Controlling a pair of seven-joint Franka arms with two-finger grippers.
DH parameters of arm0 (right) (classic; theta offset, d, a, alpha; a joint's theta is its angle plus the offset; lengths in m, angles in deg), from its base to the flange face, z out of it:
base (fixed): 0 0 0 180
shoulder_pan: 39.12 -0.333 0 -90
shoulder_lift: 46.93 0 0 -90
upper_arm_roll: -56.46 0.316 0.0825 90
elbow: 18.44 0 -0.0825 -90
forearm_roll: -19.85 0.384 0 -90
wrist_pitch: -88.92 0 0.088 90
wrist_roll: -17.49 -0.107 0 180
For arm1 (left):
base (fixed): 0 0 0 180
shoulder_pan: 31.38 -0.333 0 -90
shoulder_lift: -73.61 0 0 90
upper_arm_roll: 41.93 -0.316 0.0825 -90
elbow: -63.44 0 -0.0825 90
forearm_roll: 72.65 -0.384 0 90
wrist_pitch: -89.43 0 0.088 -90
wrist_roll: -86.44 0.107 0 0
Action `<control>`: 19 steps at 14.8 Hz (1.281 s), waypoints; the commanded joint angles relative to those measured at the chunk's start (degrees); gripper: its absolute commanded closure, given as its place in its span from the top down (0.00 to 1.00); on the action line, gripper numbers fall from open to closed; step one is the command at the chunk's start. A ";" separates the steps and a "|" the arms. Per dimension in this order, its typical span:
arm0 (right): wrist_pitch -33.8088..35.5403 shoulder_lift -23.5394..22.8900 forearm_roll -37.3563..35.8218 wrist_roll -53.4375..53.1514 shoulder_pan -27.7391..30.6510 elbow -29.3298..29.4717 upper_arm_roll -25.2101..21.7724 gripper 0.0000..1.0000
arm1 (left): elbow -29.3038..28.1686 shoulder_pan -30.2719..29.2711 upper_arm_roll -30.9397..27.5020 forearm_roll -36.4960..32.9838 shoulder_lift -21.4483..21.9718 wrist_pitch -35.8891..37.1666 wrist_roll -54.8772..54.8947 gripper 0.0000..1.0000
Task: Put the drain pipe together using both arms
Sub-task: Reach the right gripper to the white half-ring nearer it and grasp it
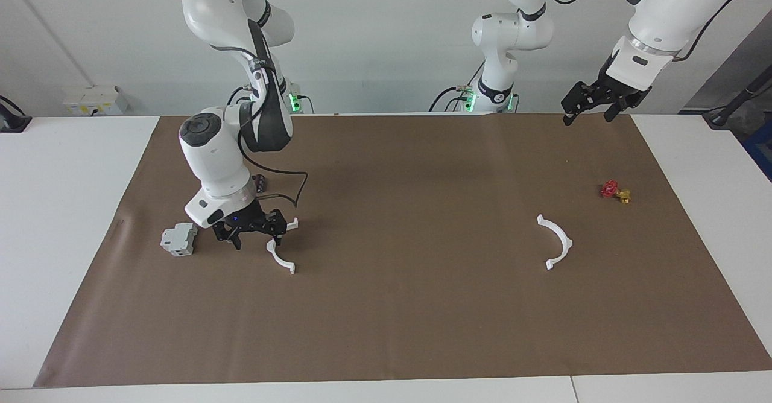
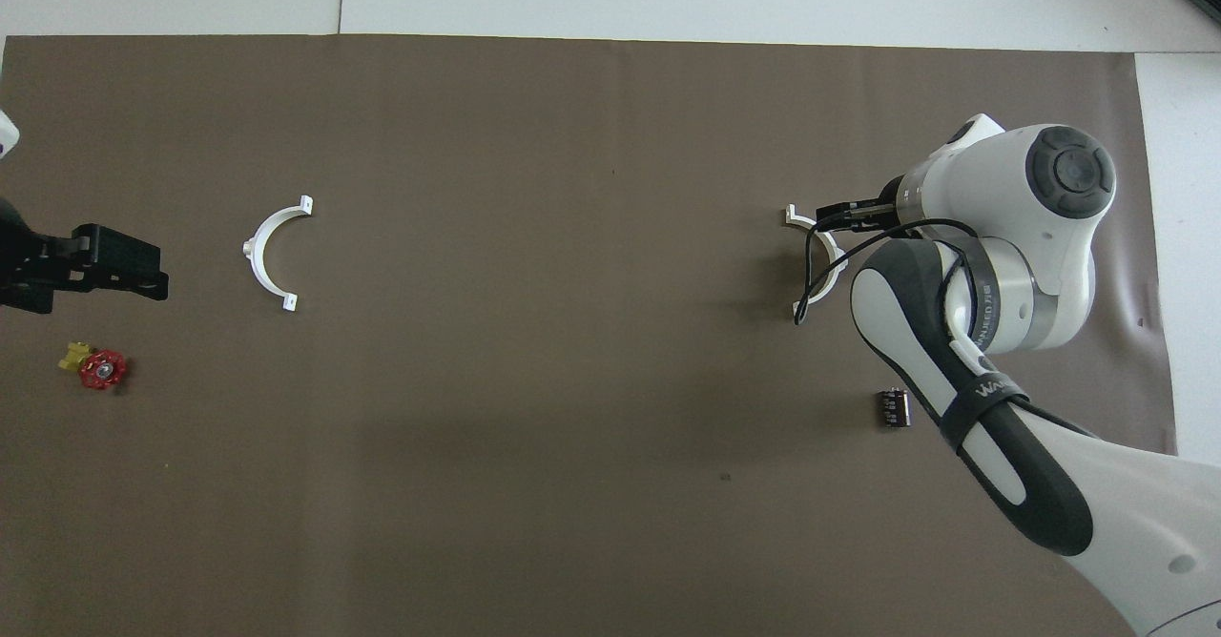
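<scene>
Over the brown mat point(image 1: 422, 330), the right arm point(image 1: 229, 143) bends low at the facing view's left, its right gripper point(image 1: 253, 234) spread wide over one white half-ring point(image 1: 280, 258). At upper right the left gripper point(image 1: 594, 104) hangs open. The other half-ring point(image 1: 558, 240) lies right of centre, apart.

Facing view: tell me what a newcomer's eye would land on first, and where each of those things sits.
The right arm dominates: bent low over the brown mat, its right gripper with open jaws at one white half-ring, beside the grey block. The matching half-ring lies alone toward the left arm's end, near a small red and yellow valve. The left gripper waits raised over the mat's corner there.
</scene>
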 commanded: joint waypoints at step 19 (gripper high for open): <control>-3.87 -2.43 1.35 -1.43 -0.66 -2.95 1.32 0.00 | 0.90 -0.56 0.10 0.35 -1.13 -0.53 0.69 1.00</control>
